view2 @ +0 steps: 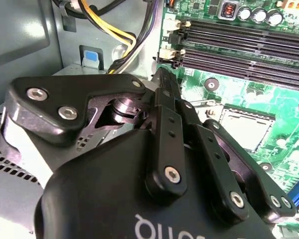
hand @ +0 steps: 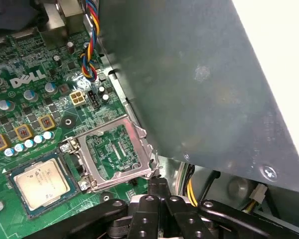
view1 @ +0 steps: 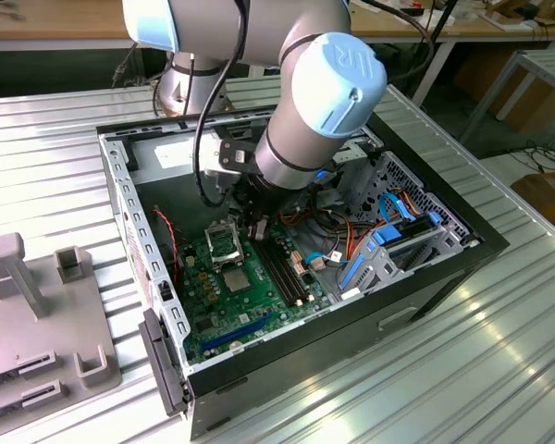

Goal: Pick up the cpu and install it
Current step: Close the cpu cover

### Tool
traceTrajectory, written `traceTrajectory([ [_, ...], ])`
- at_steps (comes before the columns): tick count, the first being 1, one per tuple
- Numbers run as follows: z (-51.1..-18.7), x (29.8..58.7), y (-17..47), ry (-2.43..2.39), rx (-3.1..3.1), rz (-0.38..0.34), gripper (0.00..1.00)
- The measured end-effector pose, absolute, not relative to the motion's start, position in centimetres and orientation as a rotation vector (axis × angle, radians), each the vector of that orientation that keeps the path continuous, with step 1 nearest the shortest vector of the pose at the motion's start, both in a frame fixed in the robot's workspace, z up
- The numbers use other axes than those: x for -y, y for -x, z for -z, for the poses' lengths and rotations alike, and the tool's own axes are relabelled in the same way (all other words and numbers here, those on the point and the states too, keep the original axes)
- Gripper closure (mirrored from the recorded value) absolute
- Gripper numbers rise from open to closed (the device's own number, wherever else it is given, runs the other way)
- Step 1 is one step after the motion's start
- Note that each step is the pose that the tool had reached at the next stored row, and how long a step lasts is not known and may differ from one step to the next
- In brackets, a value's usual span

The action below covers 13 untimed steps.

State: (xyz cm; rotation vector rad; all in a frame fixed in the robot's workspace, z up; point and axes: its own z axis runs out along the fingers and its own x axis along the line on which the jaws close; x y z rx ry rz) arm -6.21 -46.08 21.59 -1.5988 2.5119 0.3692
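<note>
Black linked gripper of mine is clenched on nothing, tips pressed together just short of the hinged steel retention frame, flipped open so the silver square cpu can lie seated on the green motherboard beside it, near my jaws.

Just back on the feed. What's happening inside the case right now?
The arm reaches down into the open computer case. In the first wrist view, the cpu already lies in its socket on the motherboard, and the metal load plate next to it stands tilted up. The gripper is shut, holds nothing, and sits close to the plate's edge.
</note>
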Motion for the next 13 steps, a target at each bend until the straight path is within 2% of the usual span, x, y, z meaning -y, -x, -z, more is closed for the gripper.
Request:
traceTrajectory([
  [13, -22.7, 46.1, 6.2, 1.604, -2.520, -0.353, 0.89],
])
